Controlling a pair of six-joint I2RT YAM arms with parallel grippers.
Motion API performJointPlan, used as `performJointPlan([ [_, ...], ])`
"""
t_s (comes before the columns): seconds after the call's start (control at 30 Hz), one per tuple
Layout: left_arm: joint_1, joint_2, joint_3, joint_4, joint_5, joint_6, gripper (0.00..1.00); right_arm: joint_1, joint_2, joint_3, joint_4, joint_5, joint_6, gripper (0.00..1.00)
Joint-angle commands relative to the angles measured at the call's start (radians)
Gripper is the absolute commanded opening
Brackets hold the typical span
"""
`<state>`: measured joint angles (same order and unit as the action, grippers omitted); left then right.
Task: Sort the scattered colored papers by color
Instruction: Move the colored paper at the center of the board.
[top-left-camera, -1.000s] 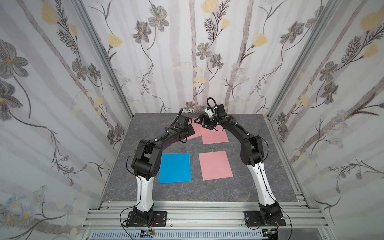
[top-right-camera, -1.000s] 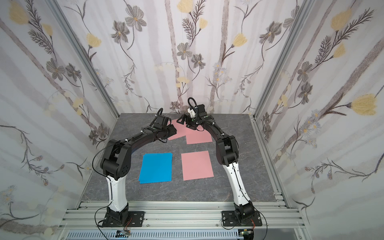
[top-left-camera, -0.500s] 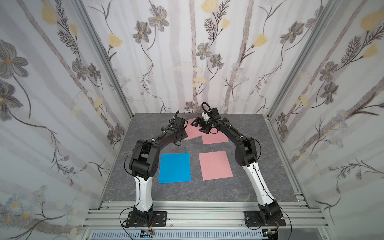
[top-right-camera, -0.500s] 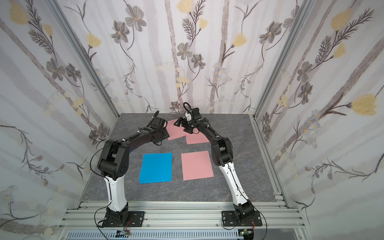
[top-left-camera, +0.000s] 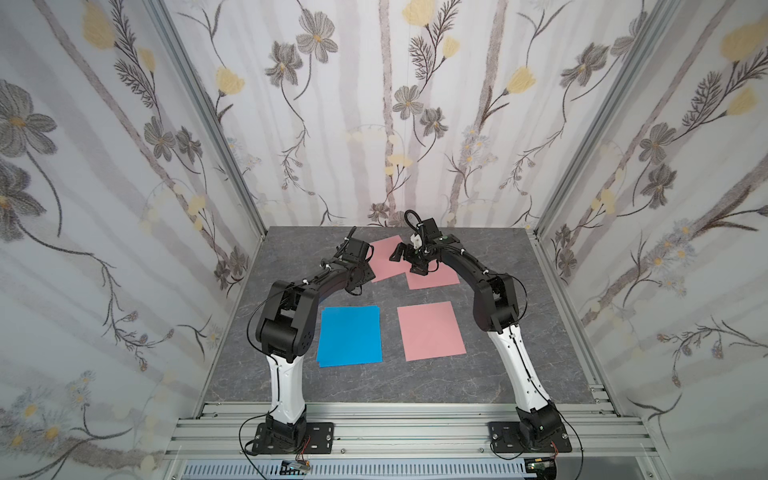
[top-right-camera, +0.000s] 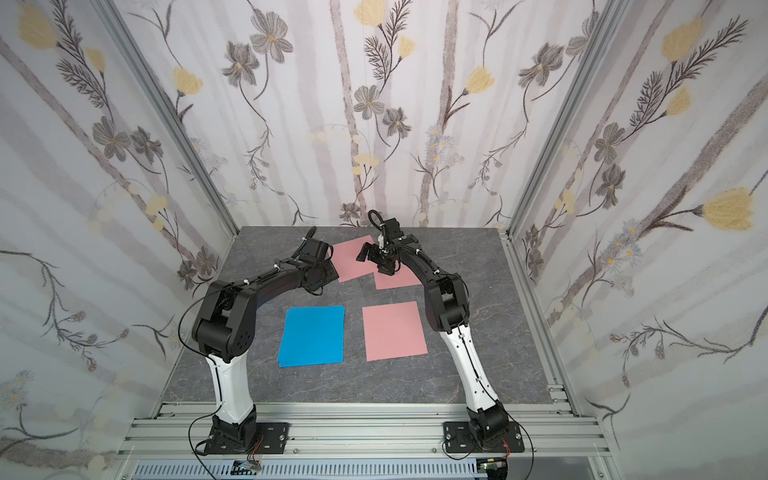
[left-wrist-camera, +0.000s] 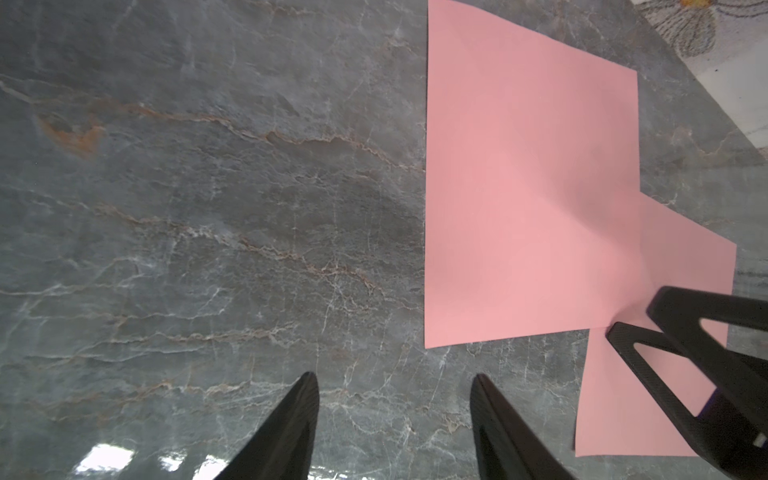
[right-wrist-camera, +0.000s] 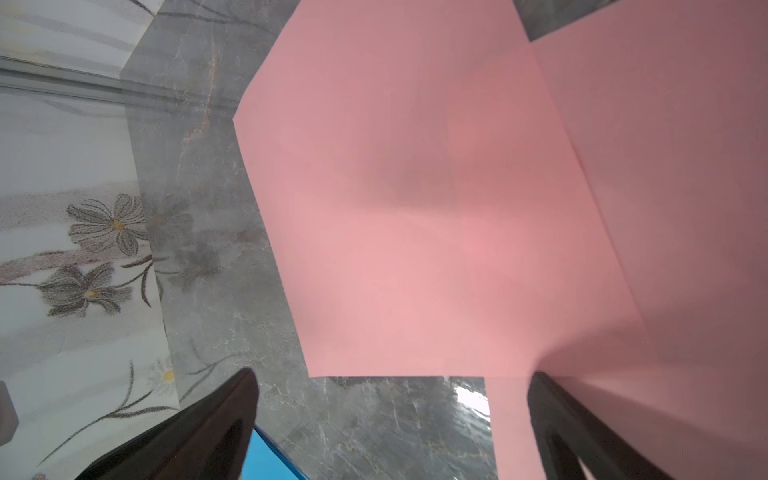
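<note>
My left tool (left-wrist-camera: 392, 419) hangs partly open over bare desk (top-left-camera: 291, 249) beside the far pink sheets, holding nothing, which I take as making room. My right tool (right-wrist-camera: 390, 419) is spread fully wide with nothing between its jaws, poised at the overlapped corner of the two far pink sheets (top-left-camera: 388, 259), probably to take one. I count one blue pile (top-left-camera: 350, 336), seemingly more than one sheet, and three pink sheets, one sorted nearer me (top-left-camera: 430, 330).
</note>
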<state>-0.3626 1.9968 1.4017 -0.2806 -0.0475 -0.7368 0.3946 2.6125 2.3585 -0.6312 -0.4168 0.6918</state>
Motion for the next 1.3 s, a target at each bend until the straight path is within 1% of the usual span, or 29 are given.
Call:
performJointPlan([
  [0.0,0.001,-0.02,-0.015,0.019,0.009,-0.015,0.59,-0.002,-0.031,-0.052,-0.053,0.032,-0.018,1.0],
  [0.07,0.001,-0.032,-0.03,0.024,0.013,-0.019,0.59,-0.001,-0.077,-0.138,-0.059,0.035,-0.035,1.0],
  [0.27,0.001,-0.044,-0.095,0.117,0.074,-0.061,0.6,0.001,-0.254,-0.398,-0.057,0.112,-0.127,1.0],
  [0.33,0.001,-0.043,-0.115,0.152,0.088,-0.073,0.6,0.002,-0.303,-0.439,-0.052,0.142,-0.156,1.0],
  [0.4,0.0,-0.035,-0.129,0.179,0.095,-0.083,0.6,0.006,-0.333,-0.445,-0.036,0.16,-0.168,1.0],
  [0.57,-0.001,-0.032,-0.152,0.198,0.118,-0.097,0.6,0.019,-0.303,-0.312,-0.033,0.148,-0.176,1.0],
  [0.7,-0.001,-0.058,-0.177,0.201,0.115,-0.071,0.6,0.029,-0.257,-0.212,-0.031,0.145,-0.174,1.0],
  [0.77,0.001,-0.063,-0.182,0.201,0.107,-0.065,0.6,0.033,-0.202,-0.128,-0.028,0.116,-0.168,1.0],
  [0.87,0.002,-0.074,-0.193,0.211,0.099,-0.072,0.6,0.033,-0.079,0.033,-0.028,0.03,-0.123,1.0],
  [0.93,0.001,-0.087,-0.217,0.254,0.104,-0.088,0.6,0.034,-0.008,0.13,-0.026,-0.007,-0.093,1.0],
  [1.07,0.002,-0.097,-0.271,0.357,0.131,-0.128,0.6,0.036,0.1,0.276,-0.014,-0.018,-0.053,1.0],
  [1.17,0.001,-0.098,-0.288,0.367,0.132,-0.134,0.6,0.035,0.154,0.341,-0.005,-0.032,-0.012,1.0],
  [1.27,0.001,-0.103,-0.299,0.362,0.128,-0.132,0.6,0.035,0.176,0.35,-0.003,-0.037,0.005,1.0],
])
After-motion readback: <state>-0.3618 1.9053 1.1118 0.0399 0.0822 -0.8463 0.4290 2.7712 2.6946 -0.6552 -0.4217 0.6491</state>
